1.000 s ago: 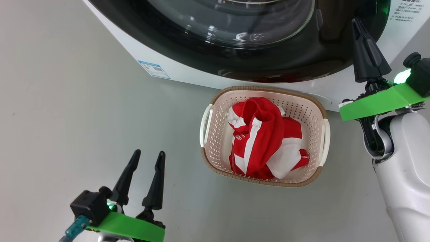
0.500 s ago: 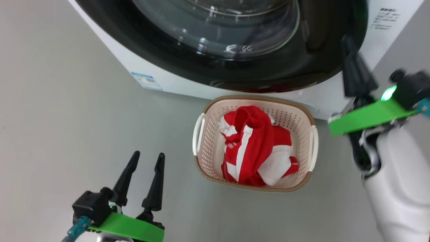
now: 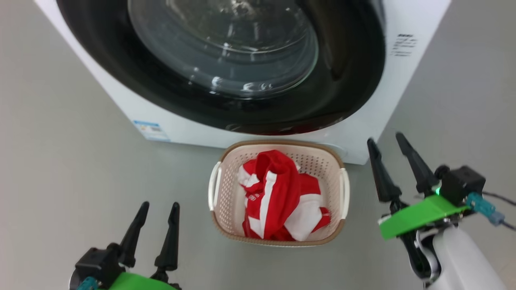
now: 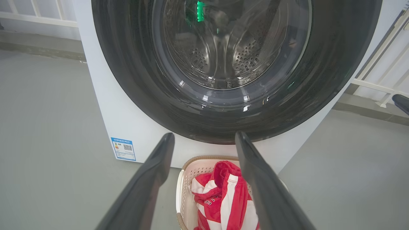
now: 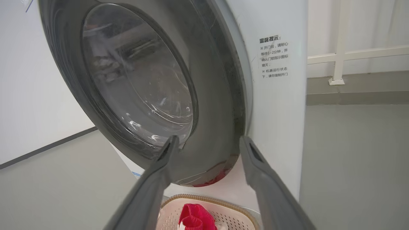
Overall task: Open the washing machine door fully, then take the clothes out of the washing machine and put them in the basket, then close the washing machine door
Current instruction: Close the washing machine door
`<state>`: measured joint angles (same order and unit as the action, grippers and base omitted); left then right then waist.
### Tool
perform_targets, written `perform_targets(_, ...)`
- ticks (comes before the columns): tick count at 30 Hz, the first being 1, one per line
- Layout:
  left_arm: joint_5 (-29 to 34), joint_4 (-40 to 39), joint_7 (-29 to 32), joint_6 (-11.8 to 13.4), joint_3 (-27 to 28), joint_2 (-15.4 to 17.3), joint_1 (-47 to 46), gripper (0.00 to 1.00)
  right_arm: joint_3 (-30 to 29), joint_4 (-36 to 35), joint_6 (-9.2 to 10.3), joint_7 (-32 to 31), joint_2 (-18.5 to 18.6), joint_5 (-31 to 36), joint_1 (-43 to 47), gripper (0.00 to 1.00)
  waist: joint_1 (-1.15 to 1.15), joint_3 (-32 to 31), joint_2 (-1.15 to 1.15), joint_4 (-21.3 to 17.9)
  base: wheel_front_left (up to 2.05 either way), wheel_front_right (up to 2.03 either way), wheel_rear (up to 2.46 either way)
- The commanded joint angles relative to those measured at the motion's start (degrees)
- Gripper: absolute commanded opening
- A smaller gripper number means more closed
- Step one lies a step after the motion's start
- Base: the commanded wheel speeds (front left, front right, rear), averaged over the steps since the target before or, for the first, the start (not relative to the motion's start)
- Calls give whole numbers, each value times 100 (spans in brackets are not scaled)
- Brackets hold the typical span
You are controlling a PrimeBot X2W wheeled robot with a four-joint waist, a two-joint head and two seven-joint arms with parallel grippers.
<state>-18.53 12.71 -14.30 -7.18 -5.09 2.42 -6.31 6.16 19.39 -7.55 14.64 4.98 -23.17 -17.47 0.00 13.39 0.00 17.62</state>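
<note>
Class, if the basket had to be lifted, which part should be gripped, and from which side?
The white handle on the basket's right end, from above and outside. It bows off the perforated wall as a thin bar, so one finger should fit behind it; the open right gripper stands nearest.

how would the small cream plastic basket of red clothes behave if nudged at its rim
The cream perforated plastic basket probably slides rather than tips: it sits low and wide on smooth grey floor. It looks light, its thin holed walls holding only soft, crumpled red and white clothes, which would likely shift, not brace it.
</note>
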Motion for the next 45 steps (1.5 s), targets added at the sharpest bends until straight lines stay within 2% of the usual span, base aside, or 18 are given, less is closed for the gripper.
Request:
perform_targets(1, 61, -112, -70, -31, 244, 110, 57, 100, 107, -170, 6, 36, -73, -36, 107, 100, 0, -254, 0, -260, 0, 0, 0)
perform_targets(20, 249, -319, -70, -31, 557, 302, 363, 100, -255, -535, 6, 36, -13, 61, 1332, 100, 0, -741, 0, -1029, 0, 0, 0)
perform_targets(33, 255, -463, -70, -31, 643, 262, 554, 100, -556, -773, 6, 36, -37, 81, 1865, 100, 0, -841, 0, -1283, 0, 0, 0)
perform_targets(45, 236, -465, -70, -31, 698, 247, 570, 100, -561, -779, 6, 36, -138, 103, 1860, 100, 0, -803, 0, -1367, 0, 0, 0)
